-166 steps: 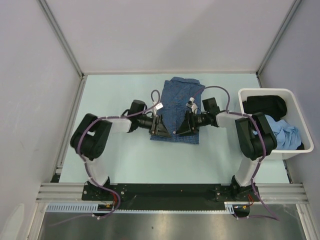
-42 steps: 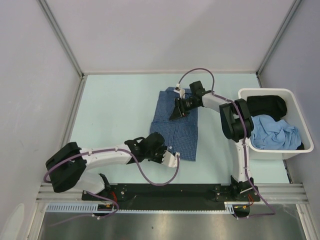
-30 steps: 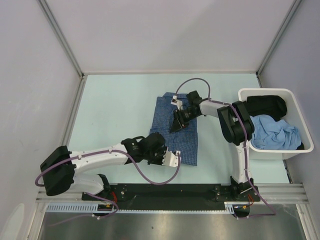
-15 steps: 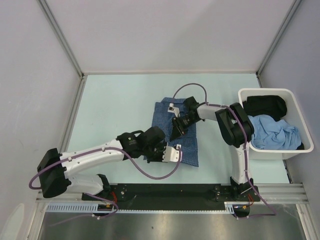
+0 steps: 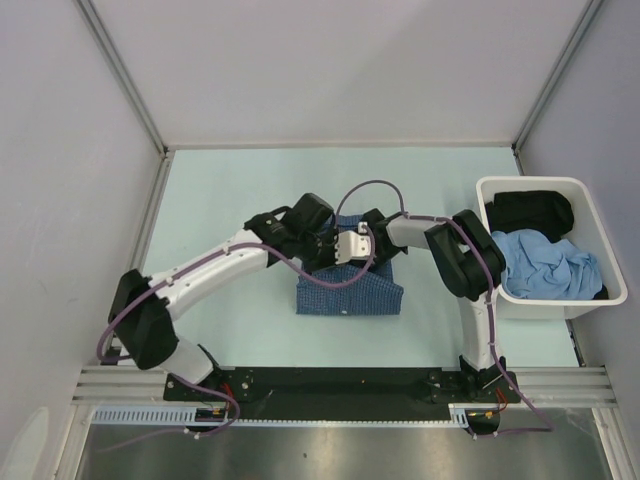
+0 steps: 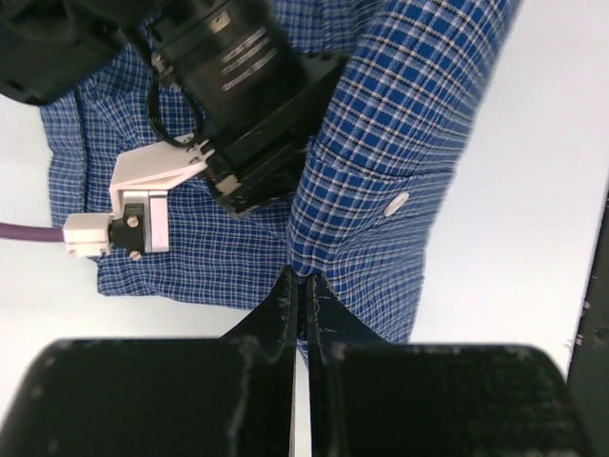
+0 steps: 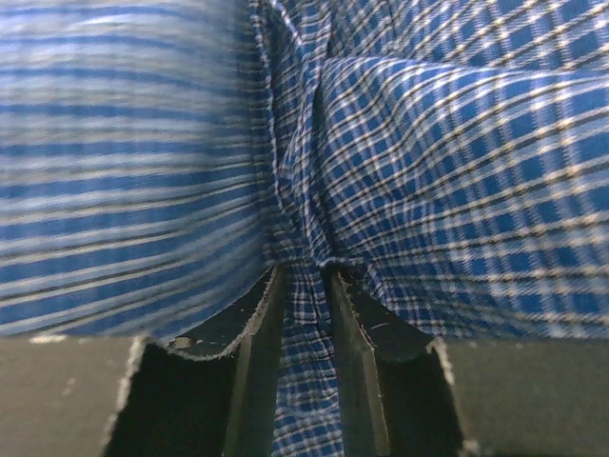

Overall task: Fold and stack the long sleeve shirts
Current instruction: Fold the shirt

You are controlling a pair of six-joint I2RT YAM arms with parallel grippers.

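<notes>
Pale-green desk point(image 5: 230, 200) carries the checked shirt point(image 5: 350, 292) near its middle: dark blue with a fine white check, folded to a rough rectangle (one white button point(image 6: 397, 202) shows in the left wrist view). Over its middle the left claw point(image 6: 298, 284) is pinched together on a raised fold, and the right claw point(image 7: 304, 276) clamps bunched cloth. Off right, a white bin point(image 5: 530, 182) holds black and light-blue clothes point(image 5: 550, 262).

The left jaws pinch the checked shirt point(image 6: 381, 162)
</notes>
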